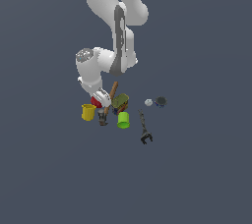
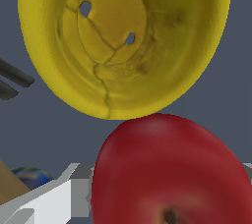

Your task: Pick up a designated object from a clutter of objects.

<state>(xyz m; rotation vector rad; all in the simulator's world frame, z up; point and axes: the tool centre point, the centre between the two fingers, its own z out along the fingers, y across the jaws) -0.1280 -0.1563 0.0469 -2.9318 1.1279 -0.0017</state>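
Glossy red apple-like ball (image 2: 170,174) is seen right under the wrist, just beside the open yellow cup (image 2: 123,41). Gripper (image 1: 100,102) closure can't be told. Cup could easily get knocked if it's bumped during lifting.

Arm (image 1: 115,16): glossy white rounded shells, dark grey strip down forearm at upper centre of exterior view. Grey ribbed cap (image 1: 84,55) on wrist joint. Wrist view: white-grey angular gripper housing (image 2: 54,198), lower left.
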